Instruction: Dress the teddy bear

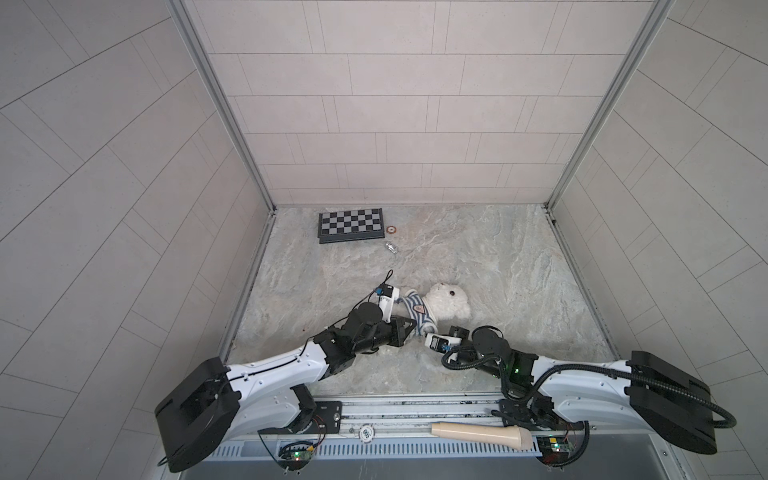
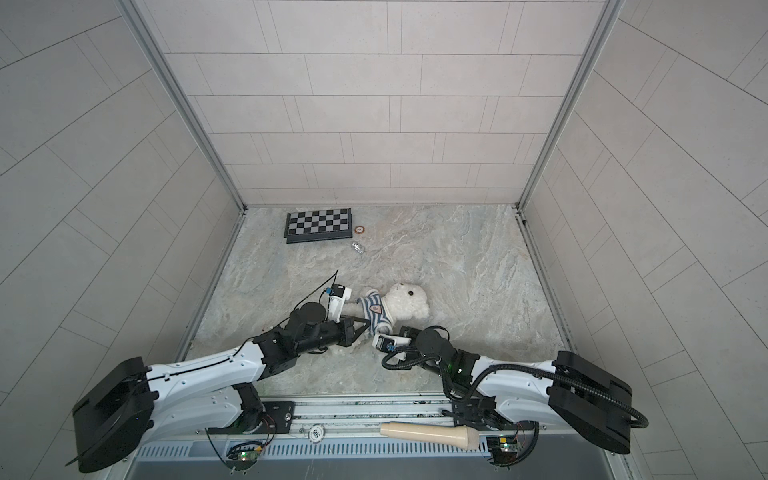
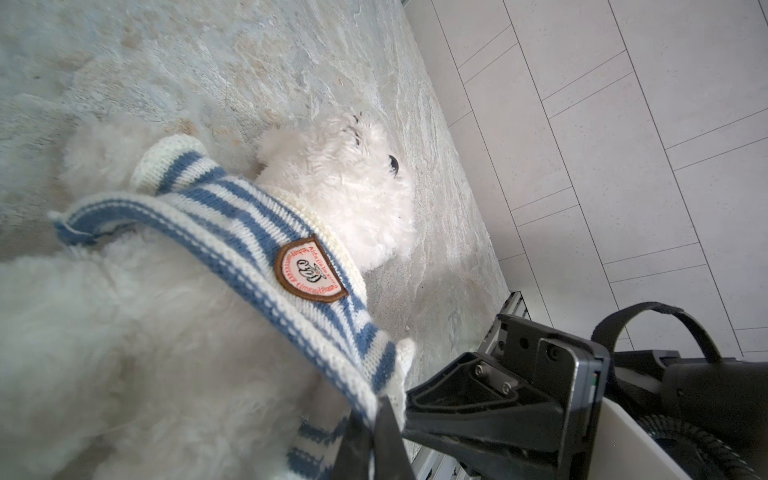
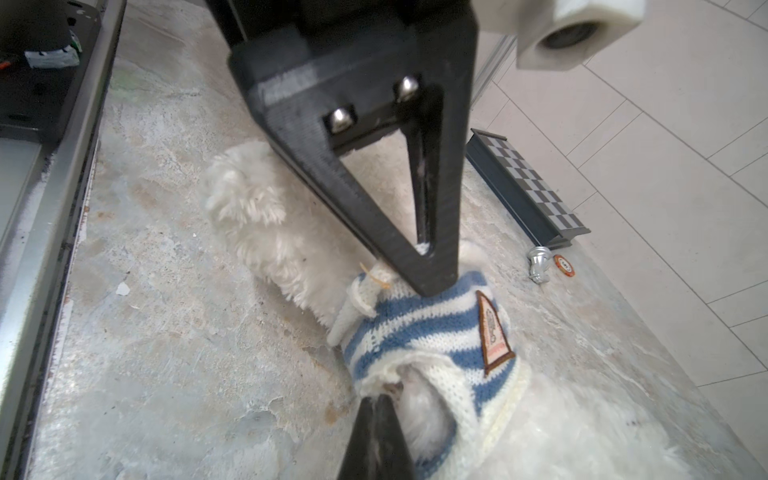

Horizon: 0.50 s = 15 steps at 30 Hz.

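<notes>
A fluffy white teddy bear [image 1: 448, 300] lies on the marbled counter [image 1: 519, 266], just below the middle of both top views. A blue-and-cream striped sweater [image 1: 417, 312] sits bunched high round its chest. The left end effector [image 3: 374, 434] is clenched on the sweater's hem, probably to draw it down the belly. The right end effector [image 4: 376, 419] is clenched too (on knit or fur, unclear) at a sleeve opening. In the top views the left arm covers most of the bear's legs.

The fluffy white teddy bear [image 1: 451, 305] is lying around the middle of the desk [image 1: 519, 266], wearing a bunched blue-striped sweater [image 1: 417, 313].
</notes>
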Each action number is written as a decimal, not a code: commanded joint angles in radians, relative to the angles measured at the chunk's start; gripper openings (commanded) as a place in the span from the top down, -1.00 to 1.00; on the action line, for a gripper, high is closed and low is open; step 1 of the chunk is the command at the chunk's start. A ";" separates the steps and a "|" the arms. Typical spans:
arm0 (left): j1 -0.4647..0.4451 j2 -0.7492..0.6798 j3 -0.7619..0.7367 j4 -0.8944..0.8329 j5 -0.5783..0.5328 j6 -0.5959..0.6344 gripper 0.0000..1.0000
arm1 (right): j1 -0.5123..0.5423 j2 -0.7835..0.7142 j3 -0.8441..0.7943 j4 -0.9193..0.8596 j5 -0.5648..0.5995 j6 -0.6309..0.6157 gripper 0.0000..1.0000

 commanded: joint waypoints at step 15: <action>-0.012 0.011 0.022 0.068 0.024 -0.021 1.00 | 0.012 0.021 0.018 -0.026 0.116 -0.047 0.88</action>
